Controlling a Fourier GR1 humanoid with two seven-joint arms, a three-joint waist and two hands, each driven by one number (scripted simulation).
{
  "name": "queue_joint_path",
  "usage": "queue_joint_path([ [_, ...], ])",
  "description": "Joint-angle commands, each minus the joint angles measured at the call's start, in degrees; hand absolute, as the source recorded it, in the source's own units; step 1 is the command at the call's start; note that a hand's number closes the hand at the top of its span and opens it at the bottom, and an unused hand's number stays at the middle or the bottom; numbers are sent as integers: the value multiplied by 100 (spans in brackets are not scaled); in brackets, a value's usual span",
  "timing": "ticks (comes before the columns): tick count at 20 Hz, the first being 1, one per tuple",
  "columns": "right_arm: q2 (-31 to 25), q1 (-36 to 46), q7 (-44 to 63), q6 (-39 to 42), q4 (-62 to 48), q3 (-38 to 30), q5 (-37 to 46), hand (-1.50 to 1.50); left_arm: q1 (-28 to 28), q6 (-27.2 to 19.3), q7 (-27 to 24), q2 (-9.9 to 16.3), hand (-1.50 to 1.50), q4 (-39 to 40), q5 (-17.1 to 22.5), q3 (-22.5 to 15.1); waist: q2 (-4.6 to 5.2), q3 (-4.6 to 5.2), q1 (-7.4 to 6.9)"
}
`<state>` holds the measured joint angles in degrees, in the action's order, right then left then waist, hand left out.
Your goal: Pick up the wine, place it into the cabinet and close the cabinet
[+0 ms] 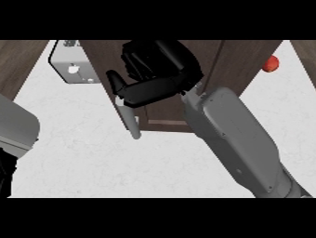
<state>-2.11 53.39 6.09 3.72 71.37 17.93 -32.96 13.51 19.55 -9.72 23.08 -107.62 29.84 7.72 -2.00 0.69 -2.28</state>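
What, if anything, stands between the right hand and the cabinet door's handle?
Nothing visible does. The right hand is at the cabinet door, just above its silver handle. The wine is not in view.

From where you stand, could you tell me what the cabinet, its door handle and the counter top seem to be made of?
The cabinet looks like dark brown wood with a matte finish, going by its faint streaky grain. Its handle looks like brushed metal, judging by its pale grey sheen, though painted plastic is possible. The counter looks like polished white stone, perhaps marble, going by its faint grey veining.
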Motion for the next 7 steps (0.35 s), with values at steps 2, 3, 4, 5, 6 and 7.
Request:
queue_joint_path([
  [2, -544, -99, -97, 25, -941, -483, 146, 150, -122, 1, 101, 61, 150, -3, 101, 95, 266, -69, 103],
  [3, -453, 38, -186, 70, -1196, -524, 132, 150, -191, 27, -47, -23, 150, 168, -45, 12, 315, -61, 61],
  [4, -515, 117, -125, 126, -1218, -540, 133, 150, -51, 80, -11, 10, 150, 93, -9, 30, 286, -63, 30],
  [5, -522, 121, -134, 204, -1223, -567, 78, 150, -244, -32, 153, 47, 150, -27, 18, 7, 284, -69, 78],
  [6, -502, 24, -336, 255, -1252, -504, 182, 150, -212, -48, 15, -109, 150, 190, -85, -68, 297, -63, 106],
  [7, -538, -29, -263, 266, -1274, -561, 98, 150, -195, 0, 84, 0, 150, 112, 27, 35, 283, -66, 100],
])
